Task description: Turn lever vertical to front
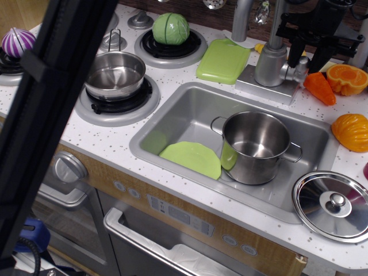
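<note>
toy kitchen setup | white speckled worktop (109, 138) | wood-look front panel (190, 215) with grey buttons | oven door handle (155, 244) below | dark wood back wall (190, 7) | big black post (52, 98) blocking the left

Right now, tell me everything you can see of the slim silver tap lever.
The slim silver-grey lever is a smooth metal-looking rod standing roughly upright from the squat silver cylindrical faucet body behind the sink. The black gripper hangs right over it; whether they touch is unclear. Its top ends by the gripper's fingers.
</note>
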Controlling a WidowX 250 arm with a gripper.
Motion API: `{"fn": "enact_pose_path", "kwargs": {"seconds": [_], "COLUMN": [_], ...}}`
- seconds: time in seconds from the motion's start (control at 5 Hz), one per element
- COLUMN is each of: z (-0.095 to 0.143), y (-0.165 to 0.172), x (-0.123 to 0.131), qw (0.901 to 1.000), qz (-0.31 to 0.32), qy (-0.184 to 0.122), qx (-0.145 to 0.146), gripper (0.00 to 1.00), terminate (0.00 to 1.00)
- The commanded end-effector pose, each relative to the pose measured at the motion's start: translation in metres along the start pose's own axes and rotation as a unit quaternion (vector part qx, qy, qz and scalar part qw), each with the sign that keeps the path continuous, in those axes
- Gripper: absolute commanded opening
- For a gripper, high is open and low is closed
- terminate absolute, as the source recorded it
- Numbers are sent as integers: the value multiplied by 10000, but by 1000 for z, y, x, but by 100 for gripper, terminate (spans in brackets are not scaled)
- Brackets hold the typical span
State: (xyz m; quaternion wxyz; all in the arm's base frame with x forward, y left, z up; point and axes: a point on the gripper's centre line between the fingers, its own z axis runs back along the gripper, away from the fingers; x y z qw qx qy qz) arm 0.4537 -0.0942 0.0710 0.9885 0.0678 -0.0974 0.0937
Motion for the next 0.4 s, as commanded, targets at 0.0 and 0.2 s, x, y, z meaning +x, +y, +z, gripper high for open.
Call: {"fn": "enact_pose_path", "kwargs": {"seconds": [0.0,0.2], "z": [14,4], "y": [-8,-9], "x": [-7,-8], "qw": [9998,9995], "qz": [-7,-9], "qy": [-138,-203], "qx": [-163,-239], "gripper": [0,0], "terminate": [0,100]}}
